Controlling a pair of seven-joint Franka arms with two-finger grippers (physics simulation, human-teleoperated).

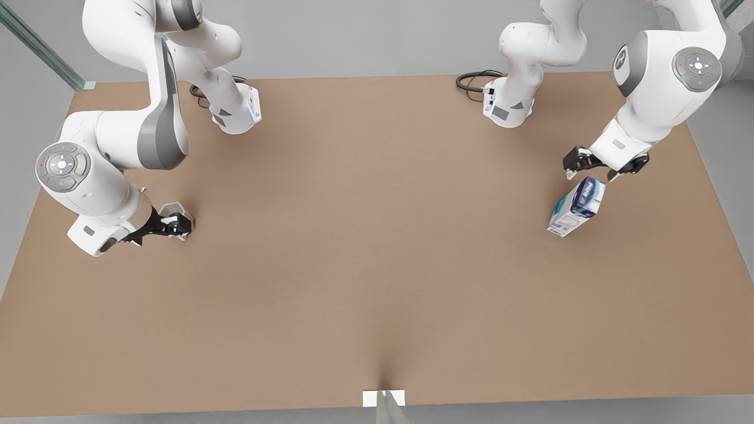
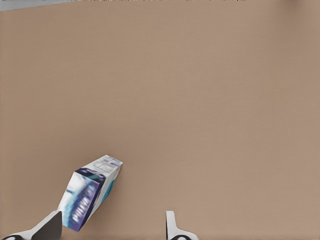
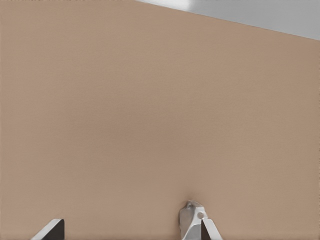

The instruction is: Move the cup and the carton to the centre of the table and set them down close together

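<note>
2 grippers work over 1 brown table (image 1: 377,247), with 1 carton and 1 cup.

The left gripper (image 1: 595,171) hangs at the front view's right, its 2 fingers spread wide and holding nothing. The carton (image 1: 576,206) sits just below and between those fingers, standing upright on the table. In the left wrist view the carton (image 2: 90,192) lies close to 1 fingertip (image 2: 47,226) and well apart from the other, untouched by either. Its sides are white and light blue, with 1 dark blue-purple panel; the small print on it is too blurred to read.

The right gripper (image 1: 177,225) is low at the front view's left, its 2 fingers also parted. The cup (image 1: 172,211), pale grey-white and faceted, stands right at the gripper, partly hidden by the black fingers. In the right wrist view the cup (image 3: 191,219) sits against 1 fingertip (image 3: 210,231), while the other finger is well apart, so nothing is gripped.

Outward from both grippers the table's middle lies bare between them, with cup and carton well apart at opposite ends. 2 white arm bases stand at the far edge, each with 1 black cable (image 1: 471,79) beside it. 1 small white tab (image 1: 384,398) sits at the near edge.
</note>
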